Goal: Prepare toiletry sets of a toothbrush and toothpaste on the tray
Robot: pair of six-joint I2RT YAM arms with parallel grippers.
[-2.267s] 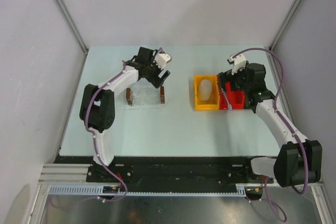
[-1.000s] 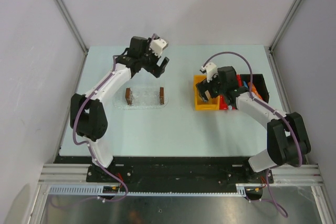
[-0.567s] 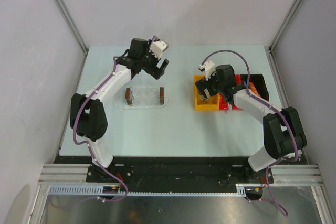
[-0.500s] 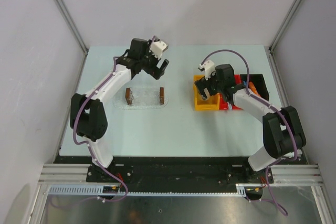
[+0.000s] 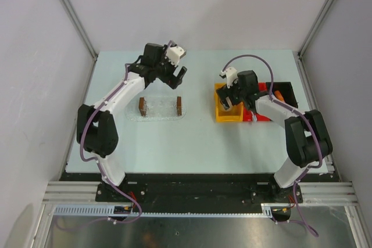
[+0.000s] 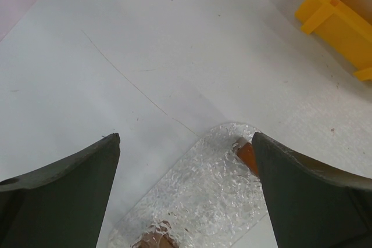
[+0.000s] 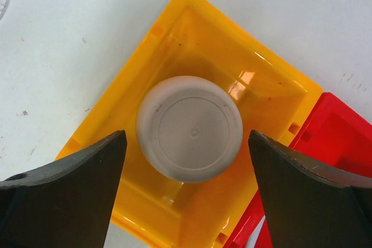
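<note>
The clear tray (image 5: 160, 110), with a brown block at each short end, lies left of centre and holds nothing; in the left wrist view the tray (image 6: 215, 196) sits low between the fingers. My left gripper (image 5: 176, 77) (image 6: 185, 137) hovers open behind it, apart from it. My right gripper (image 5: 230, 99) (image 7: 186, 135) stands open above the yellow bin (image 5: 220, 110), straddling a beige cup (image 7: 189, 127) without touching it. An orange toothpaste tube (image 5: 279, 93) shows in the black bin (image 5: 289, 89). The toothbrush is partly hidden by the right arm.
The yellow bin (image 7: 192, 39) touches a red bin (image 7: 334, 129) on its right; the red bin (image 5: 251, 118) is mostly covered by the right arm. Metal frame posts and grey walls close in the table on three sides.
The right gripper left the red bin and settled over the yellow bin and cup. The left gripper rose. Both have barely moved in the last half second.
</note>
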